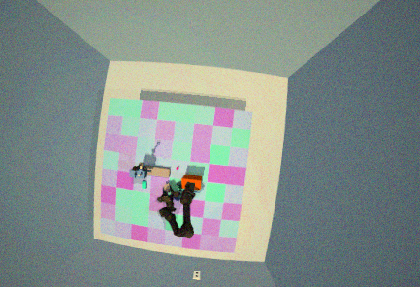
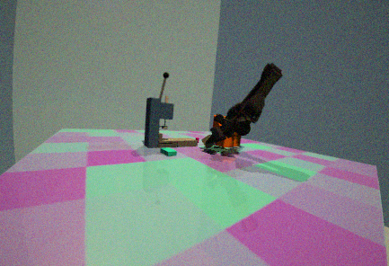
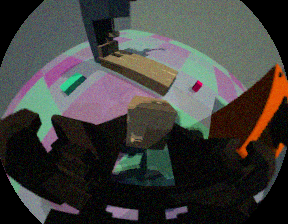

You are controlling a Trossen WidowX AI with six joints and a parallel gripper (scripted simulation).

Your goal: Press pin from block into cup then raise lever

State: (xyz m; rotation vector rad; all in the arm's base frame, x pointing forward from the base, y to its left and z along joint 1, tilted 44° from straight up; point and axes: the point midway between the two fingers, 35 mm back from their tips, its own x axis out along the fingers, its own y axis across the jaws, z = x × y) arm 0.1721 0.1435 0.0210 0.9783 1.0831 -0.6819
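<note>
Gripping the block [image 1: 167, 188] [image 2: 206, 138] [image 3: 151, 121], my claw [image 1: 167, 191] [image 2: 210, 141] [image 3: 147, 119] stands about half open, closed firmly on it. Ahead of me lies the press bed [image 1: 160, 172] [image 2: 180, 142] [image 3: 140, 71]. Risks: carrying too low could catch the block on the bed's near end; a tilted grip could seat the pin off the punch line.

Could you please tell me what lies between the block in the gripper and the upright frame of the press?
The press's long tan bed lies between them, as the wrist view shows, with patterned tabletop before it.
</note>
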